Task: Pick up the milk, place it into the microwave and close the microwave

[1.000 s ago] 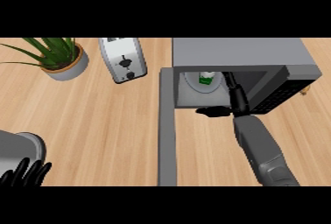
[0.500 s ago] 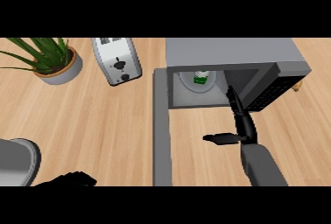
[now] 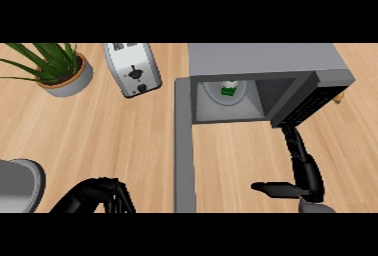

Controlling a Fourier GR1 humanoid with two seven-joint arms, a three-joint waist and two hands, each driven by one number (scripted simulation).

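The milk (image 3: pixel 229 90), a small white carton with a green label, stands upright inside the grey microwave's (image 3: pixel 258 57) cavity, with no hand touching it. The microwave door (image 3: pixel 184 150) is swung open and runs as a long grey strip toward the lower edge. My right hand (image 3: pixel 304 172) is outside the cavity above the counter in front of it. It is open, with straight fingers pointing at the microwave's right front corner and the thumb sticking out to the left. My left hand (image 3: pixel 96 195) is low at the left of the door, apart from it, with its fingers relaxed and arched.
A silver toaster (image 3: pixel 133 67) lies left of the microwave, and a potted plant (image 3: pixel 63 75) stands at the far left. A grey round dish (image 3: pixel 15 187) shows at the lower left edge. Bare wooden counter lies between the toaster and my left hand.
My right hand has drawn back out of the microwave toward the lower edge, leaving the milk inside. My left hand has moved right from the lower left corner toward the open door.
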